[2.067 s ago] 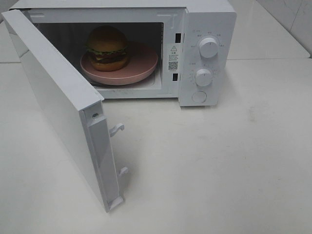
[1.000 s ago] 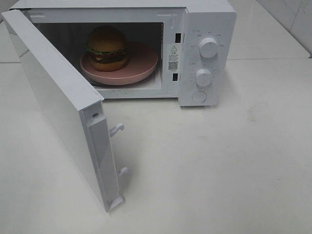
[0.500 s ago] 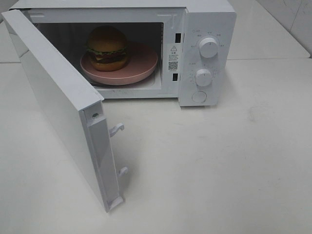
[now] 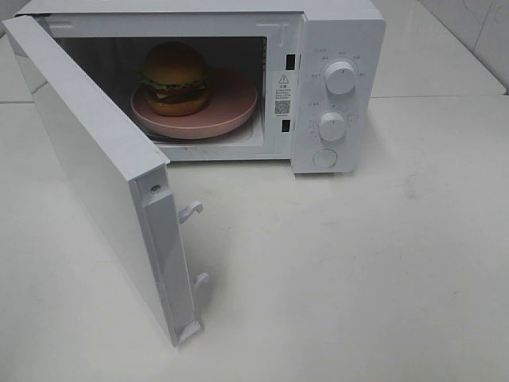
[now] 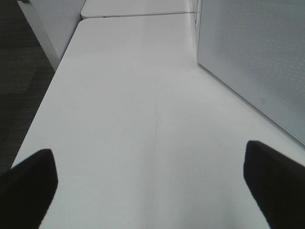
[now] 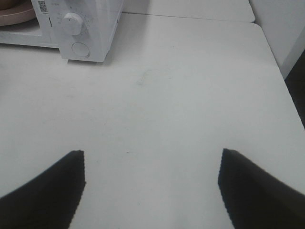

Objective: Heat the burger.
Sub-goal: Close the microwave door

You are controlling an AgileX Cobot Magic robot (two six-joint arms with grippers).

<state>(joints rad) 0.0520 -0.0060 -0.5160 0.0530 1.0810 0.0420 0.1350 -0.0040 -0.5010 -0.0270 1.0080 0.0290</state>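
Burger (image 4: pixel 176 78) sat inside the microwave (image 4: pixel 342 36), left gripper (image 5: pixel 147 160) and right gripper (image 6: pixel 151 155) both spread empty, and a hard push on the open door (image 4: pixel 95 171) could probably shift the whole appliance.

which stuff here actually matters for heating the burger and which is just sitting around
For the job:
- burger, on the plate
- microwave that holds both
- its door, open
- upper knob and lower knob

Just there:
- table under the microwave
- second table behind it
- floor
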